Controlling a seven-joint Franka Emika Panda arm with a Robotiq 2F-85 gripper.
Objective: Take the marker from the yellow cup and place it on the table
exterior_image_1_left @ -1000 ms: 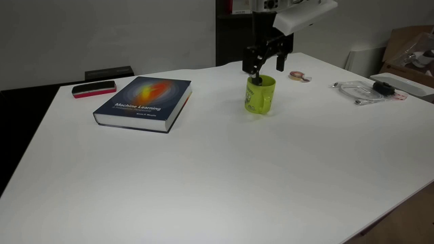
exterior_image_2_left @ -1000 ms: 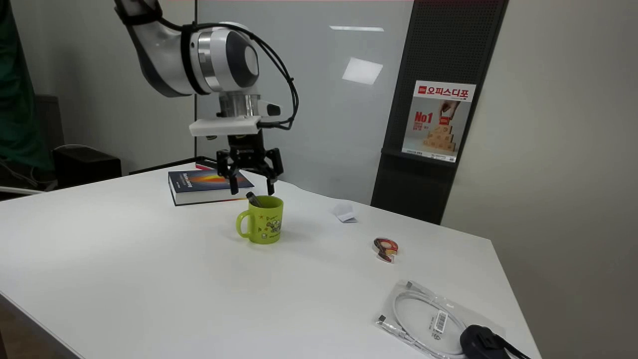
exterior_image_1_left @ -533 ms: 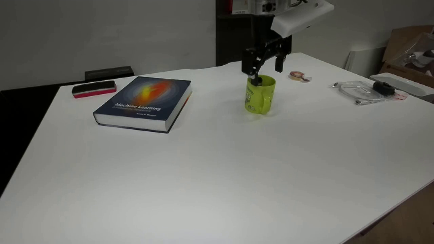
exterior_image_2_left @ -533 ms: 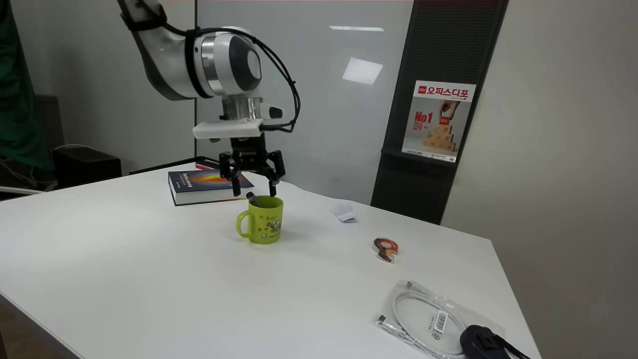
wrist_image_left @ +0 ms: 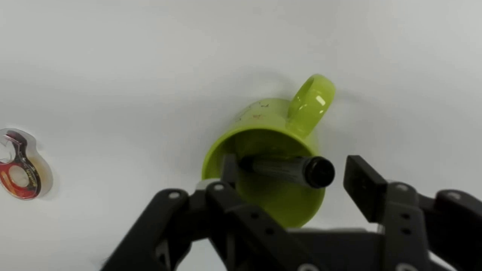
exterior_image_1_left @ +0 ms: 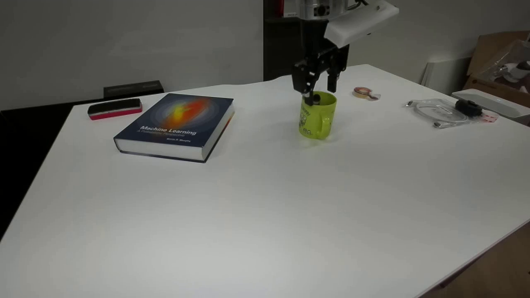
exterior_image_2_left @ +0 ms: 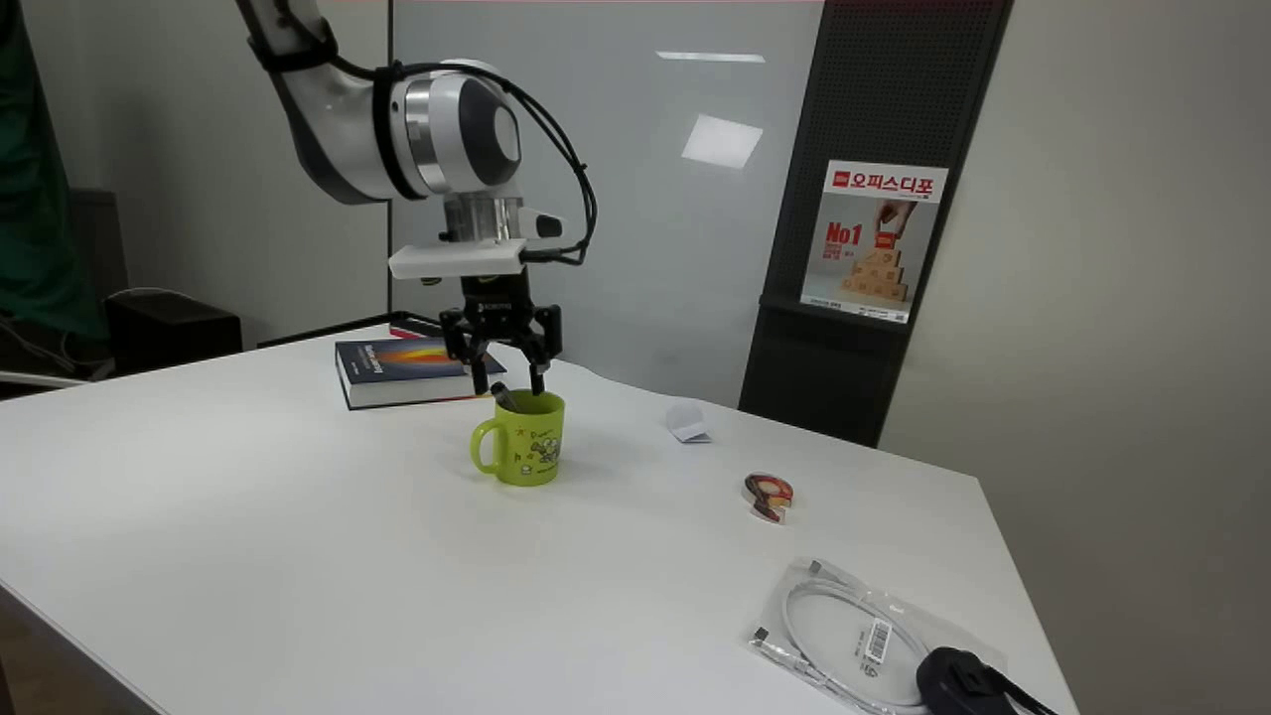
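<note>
The yellow-green cup (exterior_image_1_left: 316,120) stands upright on the white table (exterior_image_1_left: 265,207); it shows in the other views too (exterior_image_2_left: 528,447) (wrist_image_left: 265,116). The dark marker (wrist_image_left: 286,169) leans inside the cup, its black end above the rim; that end shows in both exterior views (exterior_image_1_left: 316,98) (exterior_image_2_left: 503,397). My gripper (exterior_image_2_left: 508,382) points down just above the cup. In the wrist view, its fingers (wrist_image_left: 293,177) are partly open, one on each side of the marker, with gaps. One fingertip appears over the cup opening, the other outside the rim. The marker's lower end is inside the cup.
A thick blue book (exterior_image_1_left: 176,124) and a red-black flat object (exterior_image_1_left: 115,109) lie at the back of the table. A tape dispenser (wrist_image_left: 22,165), a bagged cable (exterior_image_2_left: 854,636) and a white paper piece (exterior_image_2_left: 687,423) lie on the other side of the cup.
My gripper has come down a little toward the cup, and its fingers have moved closer together around the marker's end. The cup and marker have not visibly moved.
</note>
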